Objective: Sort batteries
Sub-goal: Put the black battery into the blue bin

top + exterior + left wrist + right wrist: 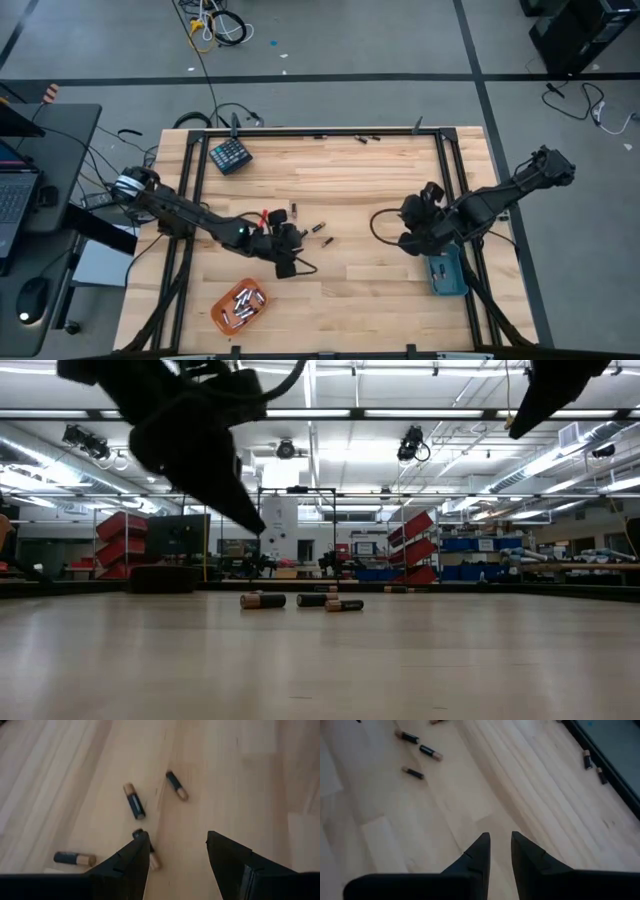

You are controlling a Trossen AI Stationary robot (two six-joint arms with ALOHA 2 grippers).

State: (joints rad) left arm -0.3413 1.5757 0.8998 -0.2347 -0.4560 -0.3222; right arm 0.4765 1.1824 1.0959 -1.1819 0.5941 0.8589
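Batteries black with copper-gold ends, lying on pale blond wood-grain table. One tray orange, the other tray blue. Keypad-like block dark teal; both arms black.

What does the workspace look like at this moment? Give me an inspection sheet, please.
Surface: pale wooden table in a dark frame.
Job's things: loose batteries at mid-table, more at the far edge; orange tray holds several; blue tray near the right arm.
Clutter: dark teal keypad block at the far left corner.
Grippers: left tool open, above the loose batteries; right tool slightly parted, empty, above bare wood.
Cables: black loop sticking out from the right arm's wrist above the table; more on the floor.
Surroundings: desk with laptop at left; workshop hall beyond.
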